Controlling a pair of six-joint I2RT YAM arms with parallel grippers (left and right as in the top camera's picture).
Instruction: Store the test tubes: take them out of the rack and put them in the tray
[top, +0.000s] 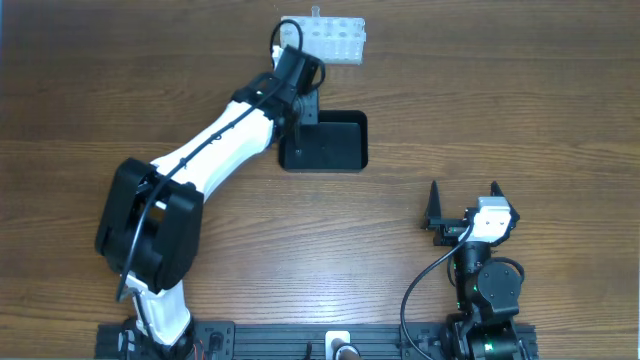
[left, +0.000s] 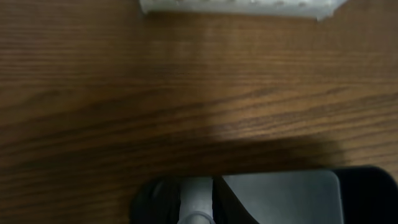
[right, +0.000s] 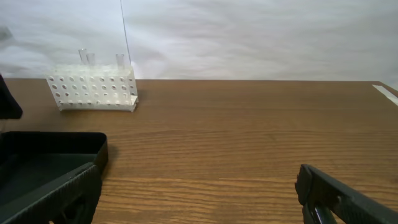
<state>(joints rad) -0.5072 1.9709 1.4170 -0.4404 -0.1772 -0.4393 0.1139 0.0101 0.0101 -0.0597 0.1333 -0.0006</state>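
The white test tube rack stands at the table's far edge with a few clear tubes upright in it. In front of it lies the black tray. My left gripper hangs over the tray's left side, shut on a pale test tube held between its dark fingers, with the tray just below and the rack farther off. My right gripper rests near its base, open and empty, facing the rack and the tray from a distance.
Bare wooden table spreads right of the tray and between the two arms. A white wall rises behind the table's far edge. The left arm's white link crosses the table's left half.
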